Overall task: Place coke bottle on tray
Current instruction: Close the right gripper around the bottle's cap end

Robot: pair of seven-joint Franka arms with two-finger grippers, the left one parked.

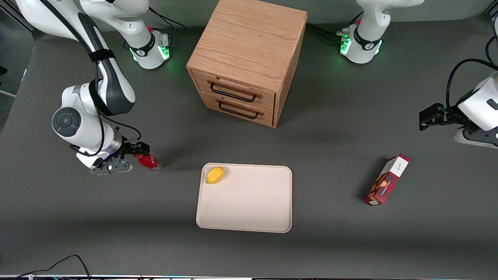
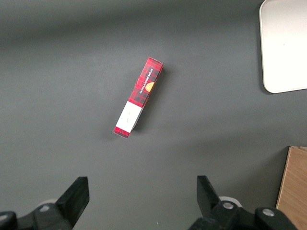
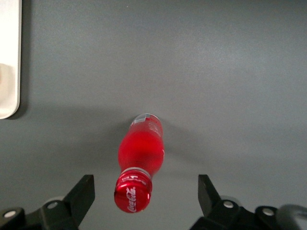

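Note:
The coke bottle (image 1: 149,162), small and red with a red cap, stands on the dark table toward the working arm's end, apart from the tray. In the right wrist view its body (image 3: 140,148) and lettered cap show from above. My right gripper (image 1: 134,157) hangs over the bottle's cap with its fingers (image 3: 84,188) open and spread on either side, not touching it (image 3: 144,188). The cream-beige tray (image 1: 249,202) lies flat in front of the drawer cabinet, nearer the front camera. Its edge shows in the right wrist view (image 3: 9,57).
A yellow fruit-like object (image 1: 215,174) lies in a corner of the tray. The wooden drawer cabinet (image 1: 245,50) stands farther from the front camera, drawers shut. A red patterned carton (image 1: 387,179) lies toward the parked arm's end and shows in the left wrist view (image 2: 139,96).

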